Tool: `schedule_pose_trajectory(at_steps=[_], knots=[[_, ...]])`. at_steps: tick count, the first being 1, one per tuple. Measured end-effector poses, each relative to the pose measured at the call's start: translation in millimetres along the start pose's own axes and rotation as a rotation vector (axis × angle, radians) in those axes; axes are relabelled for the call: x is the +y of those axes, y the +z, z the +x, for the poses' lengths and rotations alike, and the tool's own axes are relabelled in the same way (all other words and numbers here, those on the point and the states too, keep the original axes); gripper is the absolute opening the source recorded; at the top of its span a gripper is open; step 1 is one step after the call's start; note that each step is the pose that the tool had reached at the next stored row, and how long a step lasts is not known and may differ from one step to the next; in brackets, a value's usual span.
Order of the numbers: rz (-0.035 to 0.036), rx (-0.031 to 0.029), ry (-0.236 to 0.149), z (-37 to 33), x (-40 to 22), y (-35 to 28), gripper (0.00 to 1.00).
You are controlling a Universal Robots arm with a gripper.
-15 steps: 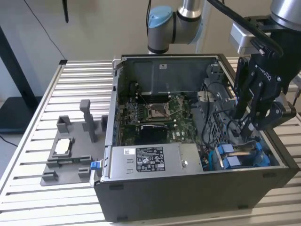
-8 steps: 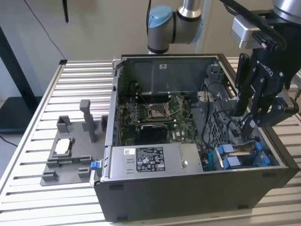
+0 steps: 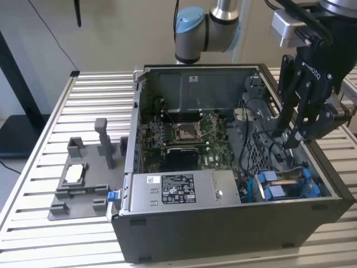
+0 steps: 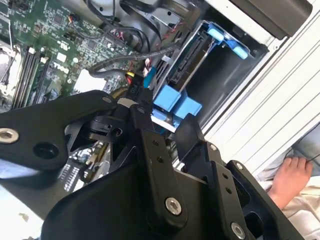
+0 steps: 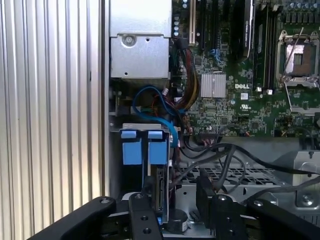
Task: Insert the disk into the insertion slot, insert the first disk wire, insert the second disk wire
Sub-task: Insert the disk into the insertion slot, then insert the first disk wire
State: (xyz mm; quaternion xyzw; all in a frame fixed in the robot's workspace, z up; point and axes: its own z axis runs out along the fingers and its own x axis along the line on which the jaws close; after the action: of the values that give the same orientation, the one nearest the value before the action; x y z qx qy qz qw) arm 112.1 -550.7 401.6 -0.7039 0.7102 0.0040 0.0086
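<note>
Inside the case (image 3: 223, 229), disk (image 3: 284, 184), blue-framed, slotted

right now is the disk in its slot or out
In. The disk lies inside the bay at the computer case's corner, its blue carrier within the case walls.

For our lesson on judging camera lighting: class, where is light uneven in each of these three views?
Exterior view: the slatted table is bright, washed out at the exterior view's left, while the computer case interior is dimmer. Second wrist view: the black hand reads as a dark mass against glaring table slats. First wrist view: table slats bright, the bay around the disk shadowed.
</note>
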Motion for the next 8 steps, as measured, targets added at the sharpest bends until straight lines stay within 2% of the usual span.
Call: schedule_pose_trajectory(at_steps=[2,8], knots=[[0.0038,-0.0004,0.0,-3.3,-0.1,0.1,0.47],[0.0039,-0.0003,0.0,-4.1,0.0,0.0,0.47]])
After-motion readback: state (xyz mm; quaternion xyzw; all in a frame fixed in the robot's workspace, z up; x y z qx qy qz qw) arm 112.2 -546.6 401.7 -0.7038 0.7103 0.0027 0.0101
